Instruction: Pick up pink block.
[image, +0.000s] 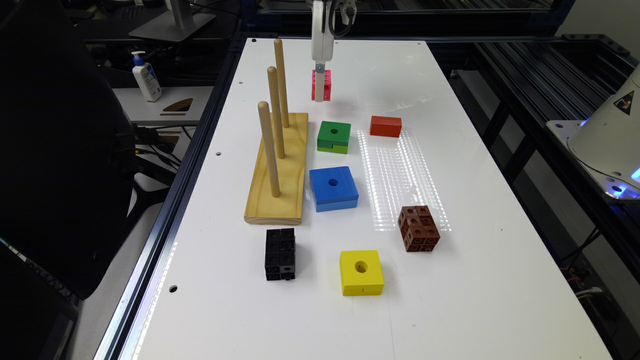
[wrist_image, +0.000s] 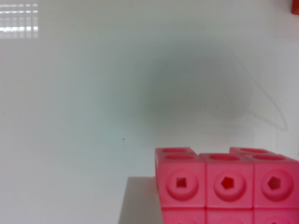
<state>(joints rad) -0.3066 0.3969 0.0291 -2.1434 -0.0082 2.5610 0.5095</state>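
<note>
Most of the task looked done: the pink block hung above the bench near its far edge, the hand apparently clamped on it. Only holding it secure remained.

We find no legible text or numbers. A warning triangle sign sits on the white robot base at the exterior view's right; its symbol is too small to read. The label on the pump bottle is unreadable.
</note>
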